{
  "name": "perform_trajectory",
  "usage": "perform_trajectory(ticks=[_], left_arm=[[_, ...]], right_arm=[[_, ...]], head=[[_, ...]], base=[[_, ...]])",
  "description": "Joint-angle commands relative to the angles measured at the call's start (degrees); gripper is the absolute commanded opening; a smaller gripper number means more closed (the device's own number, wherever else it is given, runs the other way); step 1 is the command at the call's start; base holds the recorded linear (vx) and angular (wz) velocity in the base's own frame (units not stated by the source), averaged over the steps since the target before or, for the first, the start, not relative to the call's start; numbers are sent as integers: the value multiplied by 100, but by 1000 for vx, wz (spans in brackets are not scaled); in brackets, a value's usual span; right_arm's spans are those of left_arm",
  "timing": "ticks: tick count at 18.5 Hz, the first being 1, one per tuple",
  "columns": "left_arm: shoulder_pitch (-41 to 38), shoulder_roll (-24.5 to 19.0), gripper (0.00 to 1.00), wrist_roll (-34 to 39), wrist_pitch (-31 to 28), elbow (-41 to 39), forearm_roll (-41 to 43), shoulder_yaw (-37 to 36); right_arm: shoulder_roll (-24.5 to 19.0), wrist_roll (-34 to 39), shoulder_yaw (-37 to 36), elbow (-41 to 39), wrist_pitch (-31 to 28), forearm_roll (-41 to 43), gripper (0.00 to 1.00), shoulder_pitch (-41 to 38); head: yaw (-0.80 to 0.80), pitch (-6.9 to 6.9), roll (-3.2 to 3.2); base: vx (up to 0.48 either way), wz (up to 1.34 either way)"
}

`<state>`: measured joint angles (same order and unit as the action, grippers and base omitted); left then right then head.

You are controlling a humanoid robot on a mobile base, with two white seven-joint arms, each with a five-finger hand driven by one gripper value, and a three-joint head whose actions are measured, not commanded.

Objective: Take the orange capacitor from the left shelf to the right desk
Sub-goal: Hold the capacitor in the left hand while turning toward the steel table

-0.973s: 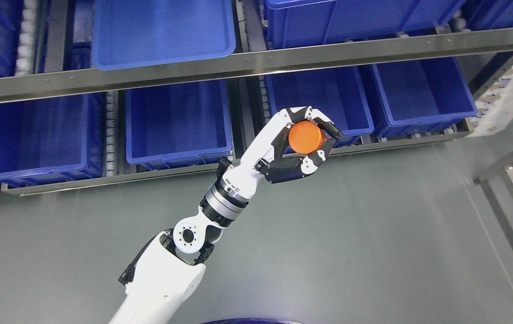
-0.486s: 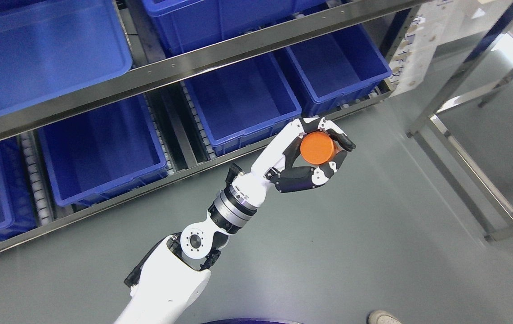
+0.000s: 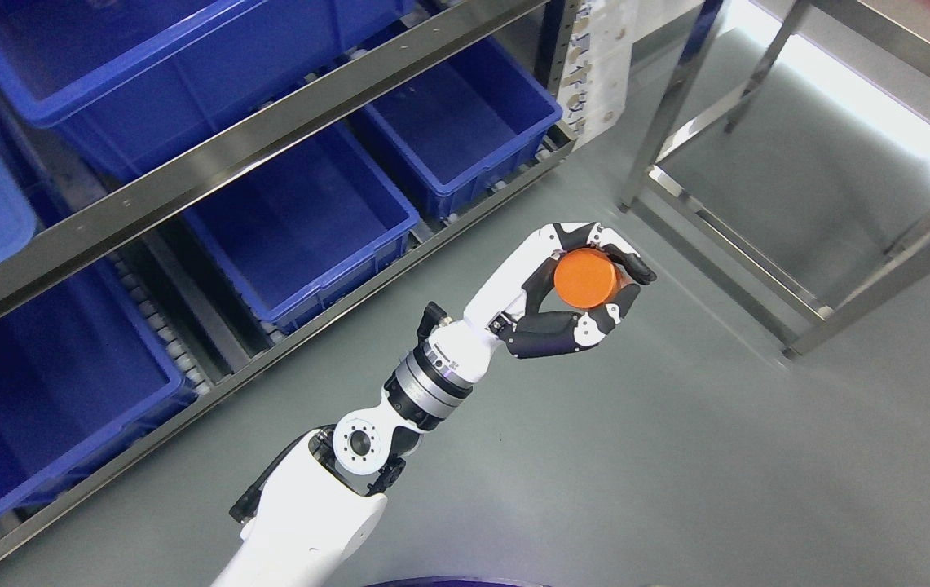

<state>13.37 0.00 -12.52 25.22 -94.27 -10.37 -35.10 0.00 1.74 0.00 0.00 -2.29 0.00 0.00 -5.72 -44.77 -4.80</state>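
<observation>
On my left I see the metal shelf (image 3: 269, 147) with blue bins (image 3: 301, 228) in rows, its far-left bins cut off by the frame. Grey floor (image 3: 676, 456) fills the middle. My left hand (image 3: 570, 289) hangs above it, fingers (image 3: 628, 261) curled tight round the orange capacitor (image 3: 587, 279). At upper right the desk (image 3: 880, 244) frame's steel legs and a corner of the desk top show.
</observation>
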Motion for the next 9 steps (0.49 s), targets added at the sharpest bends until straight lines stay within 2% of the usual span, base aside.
perform_trajectory(ticks=[1,9], left_arm=[[-1,-100,3,-5,36,5,0,-68],[8,-100,3,-5,36,5,0,-15]], right_arm=[[100,2,-70,-132,0,0,100,-193],[100,2,-70,-132,0,0,100,-193]], head=[[0,0,0],[0,-1,0]], base=[[138,-576],[154,-440]])
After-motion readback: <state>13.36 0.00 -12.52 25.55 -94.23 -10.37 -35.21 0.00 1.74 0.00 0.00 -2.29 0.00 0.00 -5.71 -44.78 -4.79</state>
